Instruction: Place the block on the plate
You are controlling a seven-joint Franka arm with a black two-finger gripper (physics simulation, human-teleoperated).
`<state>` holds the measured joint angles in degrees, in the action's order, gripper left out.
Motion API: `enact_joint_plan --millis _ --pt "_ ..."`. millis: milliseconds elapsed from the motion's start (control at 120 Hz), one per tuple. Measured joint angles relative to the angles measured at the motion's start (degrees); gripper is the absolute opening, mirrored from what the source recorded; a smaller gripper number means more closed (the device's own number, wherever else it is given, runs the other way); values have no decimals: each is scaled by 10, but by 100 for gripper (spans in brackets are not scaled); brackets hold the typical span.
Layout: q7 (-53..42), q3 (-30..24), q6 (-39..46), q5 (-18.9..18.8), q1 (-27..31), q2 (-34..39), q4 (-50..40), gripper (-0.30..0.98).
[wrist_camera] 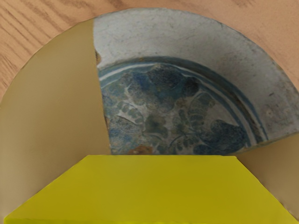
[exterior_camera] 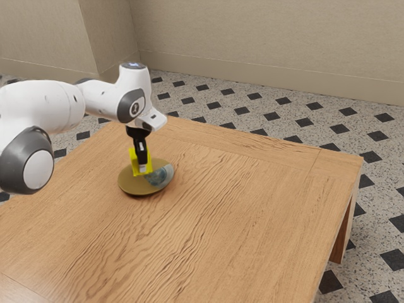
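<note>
The block (wrist_camera: 159, 186) is between the fingers (exterior_camera: 141, 153), directly over the plate (exterior_camera: 129, 184), so the coming move turns on height rather than reach. The fingers appear to hold the block from two sides: one lies along its near face in the exterior view, and the other is hidden behind it. The block hangs close to upright. Its lower end comes near the middle of the plate, but whether it touches or is just above cannot be told.

The plate is round and shallow, mostly dull olive, with a blue-grey patterned patch toward the exterior view's right. It lies flat on the worktop (exterior_camera: 240, 208). In the wrist view the block covers part of the plate, with the patterned patch next to it.

The task looks nearly done. The step in hand is the final lowering and release. The single arm (exterior_camera: 47, 104) would need only a small straight descent, if any, then an even opening of the fingers and a vertical retreat. Letting go too high could tip the block, and a sideways drag while opening could pull it toward the rim.
</note>
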<state>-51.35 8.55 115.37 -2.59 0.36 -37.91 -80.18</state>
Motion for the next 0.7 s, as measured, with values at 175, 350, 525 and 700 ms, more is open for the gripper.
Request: enact_joint_plan --millis 175,350,525,700 --pt "-3 -1 1 1 7 -30 12 45" --pt "-6 -1 0 4 8 -26 13 57" --pt "-8 -3 -18 13 10 16 12 64" --pt "-10 -5 -68 37 4 88 -36 66"
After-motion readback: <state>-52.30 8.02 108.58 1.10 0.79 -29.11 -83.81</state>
